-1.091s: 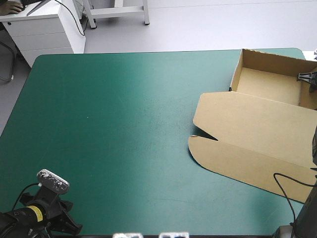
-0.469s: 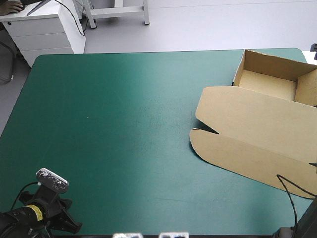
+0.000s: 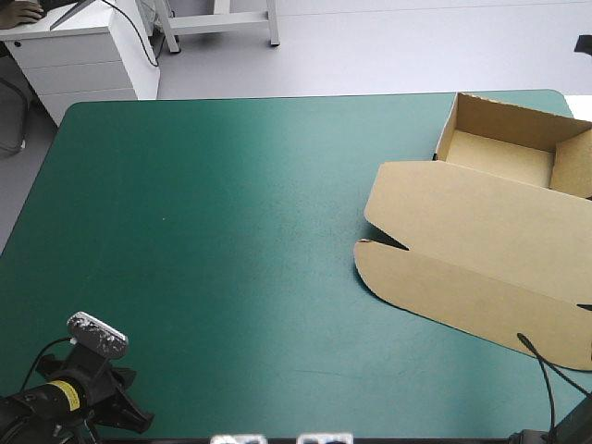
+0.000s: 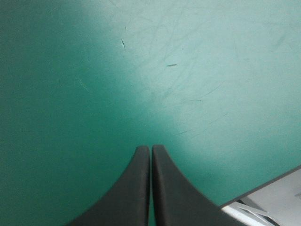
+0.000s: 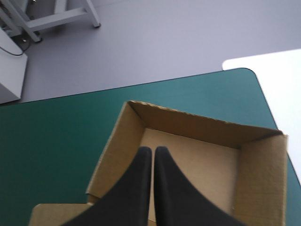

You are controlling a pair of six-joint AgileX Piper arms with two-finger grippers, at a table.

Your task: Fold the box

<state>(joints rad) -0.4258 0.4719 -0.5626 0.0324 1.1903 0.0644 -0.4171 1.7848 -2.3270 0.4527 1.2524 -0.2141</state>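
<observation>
The teal-green counter carried the brown box at its far right corner: an open tray, lid flat. The right gripper hung over the tray, pressed fully together, holding nothing; the left gripper likewise, by the near left corner.

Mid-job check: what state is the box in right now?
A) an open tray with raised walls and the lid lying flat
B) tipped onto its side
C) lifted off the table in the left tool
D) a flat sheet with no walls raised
A: the box has its walls raised around an open tray at the table's far right corner, and its lid lies flat on the teal-green cover.
</observation>
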